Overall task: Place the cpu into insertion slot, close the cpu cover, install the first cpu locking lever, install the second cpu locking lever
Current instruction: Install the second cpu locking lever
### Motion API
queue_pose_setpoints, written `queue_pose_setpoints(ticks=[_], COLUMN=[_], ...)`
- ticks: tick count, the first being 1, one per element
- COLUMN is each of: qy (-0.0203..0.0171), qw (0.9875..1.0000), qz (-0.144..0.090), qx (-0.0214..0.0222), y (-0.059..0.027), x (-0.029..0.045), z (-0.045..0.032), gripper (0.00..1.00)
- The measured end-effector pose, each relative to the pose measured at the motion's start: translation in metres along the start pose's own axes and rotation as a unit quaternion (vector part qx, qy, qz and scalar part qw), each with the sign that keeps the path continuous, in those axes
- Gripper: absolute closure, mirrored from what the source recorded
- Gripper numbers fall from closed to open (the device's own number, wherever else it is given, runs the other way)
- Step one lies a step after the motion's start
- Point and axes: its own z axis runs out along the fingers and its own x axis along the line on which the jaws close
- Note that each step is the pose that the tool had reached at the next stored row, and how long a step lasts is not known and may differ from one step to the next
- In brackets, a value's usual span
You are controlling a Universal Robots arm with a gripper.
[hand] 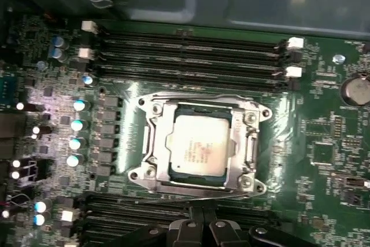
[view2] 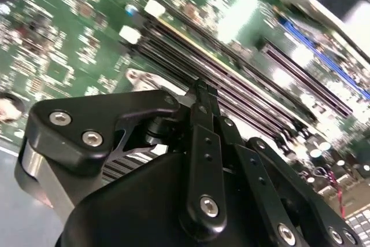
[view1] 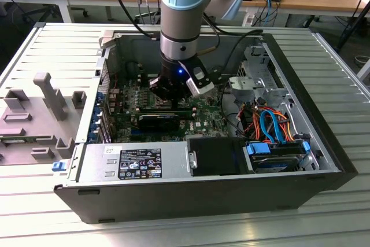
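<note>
Jaws: the black two-finger gripper [hand: 196,227] has its fingertips pressed together with nothing between them; in the second wrist view the same gripper [view2: 203,93] shows the tips meeting in a single edge above the board.
Gripper position: at the bottom centre of the first wrist view, just beside the lower edge of the socket; in the exterior view the gripper [view1: 173,93] hangs low inside the open case, at frame centre.
Cpu: the small flat square chip with a silver-grey metal top [hand: 198,146] lies in the socket, at the centre of the first wrist view, seemingly flat.
Insertion slot: the square dark socket with a metal rim [hand: 151,143] sits on the green circuit board [hand: 324,120].
Cpu cover: the thin silvery metal frame plate with a square window [hand: 199,103] appears down around the chip.
Levers: thin wire bars run along the socket's edges; whether either is latched I cannot tell.
Neighbours: long narrow black memory slots [hand: 191,56] lie above the socket in frame, more below it by the fingertips.
Risk: closed tips this near could slip off a thin lever and strike the memory slots or small board parts.
Risk: force on an unseated cover could press the chip crooked in the socket.
</note>
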Motion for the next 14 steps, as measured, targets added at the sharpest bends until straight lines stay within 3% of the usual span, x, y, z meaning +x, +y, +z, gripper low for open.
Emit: queue_pose_setpoints(ticks=[3, 5, 8, 11, 13, 14], qy=[-0.0001, 0.0002, 0.0033, 0.0067, 0.0066, 0.0066], qw=[1.0000, 1.0000, 1.0000, 1.0000, 1.0000, 1.0000], qz=[0.000, 0.000, 0.000, 0.000, 0.000, 0.000], qx=[0.0000, 0.0000, -0.0003, -0.0014, -0.0019, -0.0020], y=[-0.0006, -0.0096, -0.0141, -0.0161, -0.0160, -0.0158], x=[0.0024, 0.0021, -0.0057, -0.0189, -0.0195, -0.0194], z=[0.0001, -0.0001, -0.0004, -0.0011, -0.0054, -0.0121], gripper=[0.89, 0.89, 0.89, 0.89, 0.89, 0.89])
